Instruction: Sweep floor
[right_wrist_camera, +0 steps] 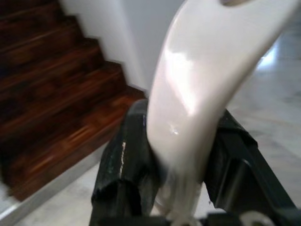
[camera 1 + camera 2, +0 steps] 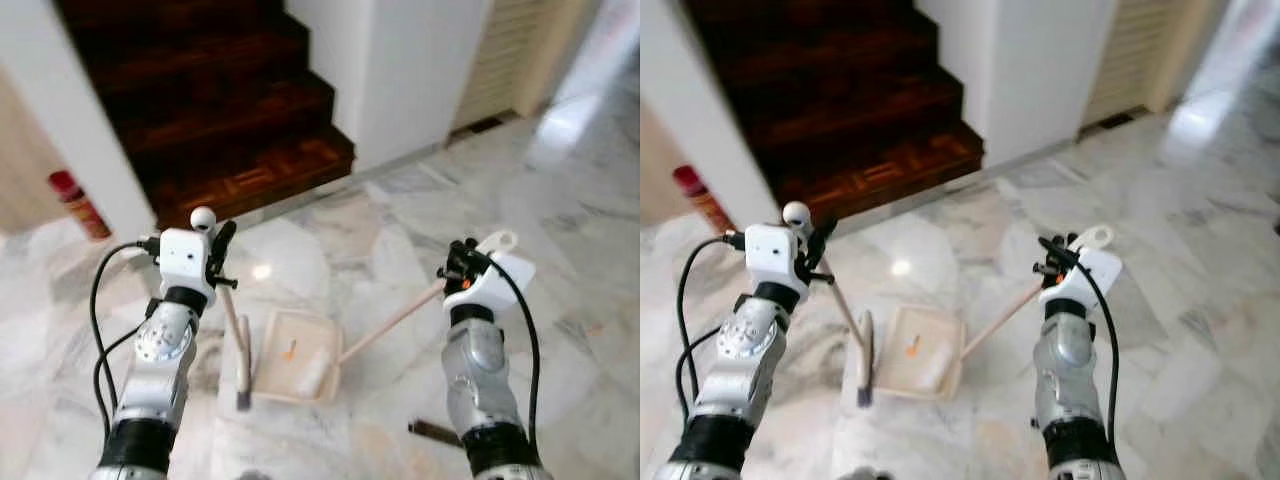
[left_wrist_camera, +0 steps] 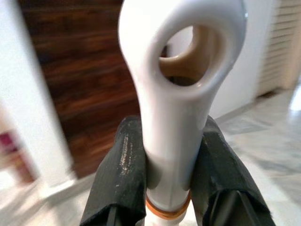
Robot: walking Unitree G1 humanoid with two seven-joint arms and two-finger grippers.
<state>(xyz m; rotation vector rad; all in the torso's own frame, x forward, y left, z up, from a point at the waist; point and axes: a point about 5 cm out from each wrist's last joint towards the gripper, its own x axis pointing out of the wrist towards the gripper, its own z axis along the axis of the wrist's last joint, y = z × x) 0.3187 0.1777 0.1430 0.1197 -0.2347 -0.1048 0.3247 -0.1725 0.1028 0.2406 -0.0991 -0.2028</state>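
My left gripper (image 2: pixel 219 250) is shut on the white top of a broom handle (image 3: pixel 178 117), whose looped end sticks out past the black fingers (image 3: pixel 117 179). The broom (image 2: pixel 236 340) slants down to its dark brush head (image 2: pixel 243 388) on the marble floor. Right beside the brush lies a cream dustpan (image 2: pixel 278 338) holding an orange scrap (image 2: pixel 290 349) and a pale crumpled piece (image 2: pixel 315 370). Its long pale handle (image 2: pixel 395 322) rises to my right gripper (image 2: pixel 462 263), which is shut on the white looped end (image 1: pixel 197 84).
Dark wooden stairs (image 2: pixel 230 120) rise ahead, flanked by white walls (image 2: pixel 410 70). A red canister (image 2: pixel 78 205) stands at the left wall. A small dark object (image 2: pixel 435 432) lies on the floor by my right arm. Open marble floor (image 2: pixel 580 200) stretches to the right.
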